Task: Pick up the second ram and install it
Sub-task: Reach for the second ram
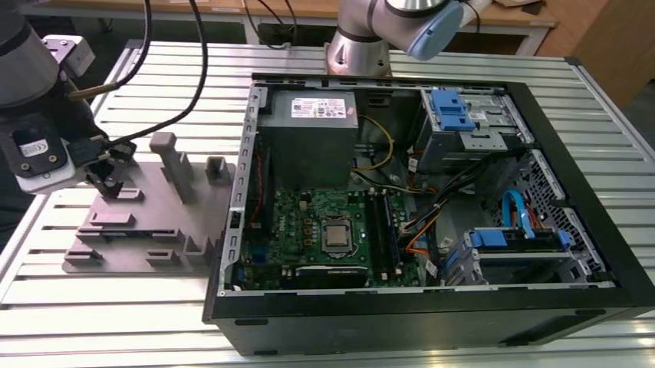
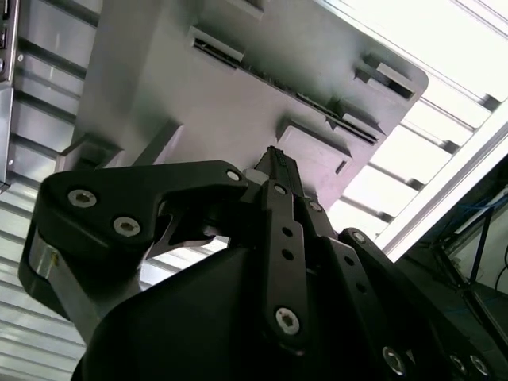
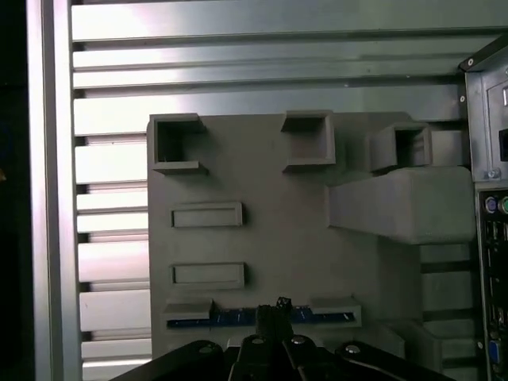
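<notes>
Second ram (image 3: 230, 318) in grey holder plate (image 3: 278, 230); gripper (image 3: 279, 305) overhead

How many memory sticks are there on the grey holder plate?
1. The second ram stands on edge in a slot between two low blocks at the holder plate's edge, close to the gripper. Others may be hidden behind the gripper.

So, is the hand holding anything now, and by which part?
Seemingly nothing: the second ram lies in the holder plate's slot, with the hand poised over its middle.

Grey holder plate (image 1: 164, 218) beside open computer case (image 1: 409, 326)
</notes>
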You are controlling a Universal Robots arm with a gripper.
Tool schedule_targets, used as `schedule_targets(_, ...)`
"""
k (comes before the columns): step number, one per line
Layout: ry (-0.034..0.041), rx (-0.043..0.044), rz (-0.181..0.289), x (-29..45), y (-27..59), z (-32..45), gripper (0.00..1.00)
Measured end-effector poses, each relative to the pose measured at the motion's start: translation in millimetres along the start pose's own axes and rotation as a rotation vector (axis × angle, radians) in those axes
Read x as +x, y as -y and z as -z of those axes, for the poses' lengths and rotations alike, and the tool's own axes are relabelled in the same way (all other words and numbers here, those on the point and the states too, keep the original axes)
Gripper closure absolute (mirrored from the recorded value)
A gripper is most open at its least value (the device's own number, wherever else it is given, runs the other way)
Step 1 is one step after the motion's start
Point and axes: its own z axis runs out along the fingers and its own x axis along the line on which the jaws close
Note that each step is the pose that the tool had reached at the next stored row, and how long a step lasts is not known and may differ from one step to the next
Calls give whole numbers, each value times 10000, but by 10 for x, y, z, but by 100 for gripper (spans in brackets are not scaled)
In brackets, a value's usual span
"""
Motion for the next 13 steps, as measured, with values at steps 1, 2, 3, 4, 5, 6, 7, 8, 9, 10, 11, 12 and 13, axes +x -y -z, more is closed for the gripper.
schedule_targets(1, -2, 0, 1, 1, 4, -18, 86)
schedule_targets(2, -4, 0, 2, 1, 7, -36, 86)
schedule_targets(3, -6, 1, 3, 1, 11, -55, 86)
schedule_targets(4, -7, 0, 5, 1, 14, -73, 86)
schedule_targets(5, -9, 0, 5, 2, 17, -91, 86)
schedule_targets(6, -10, 0, 6, 1, 20, -109, 86)
schedule_targets(7, -13, 1, 6, 2, 23, -125, 86)
schedule_targets(8, -15, 1, 7, 2, 26, -144, 86)
schedule_targets(9, -16, 1, 7, 2, 29, -162, 86)
schedule_targets(10, -18, 1, 8, 3, 32, -181, 86)
schedule_targets(11, -20, 1, 8, 3, 35, -199, 86)
schedule_targets(12, -21, 1, 8, 3, 37, -217, 86)
schedule_targets(13, -23, 1, 8, 3, 40, -235, 86)
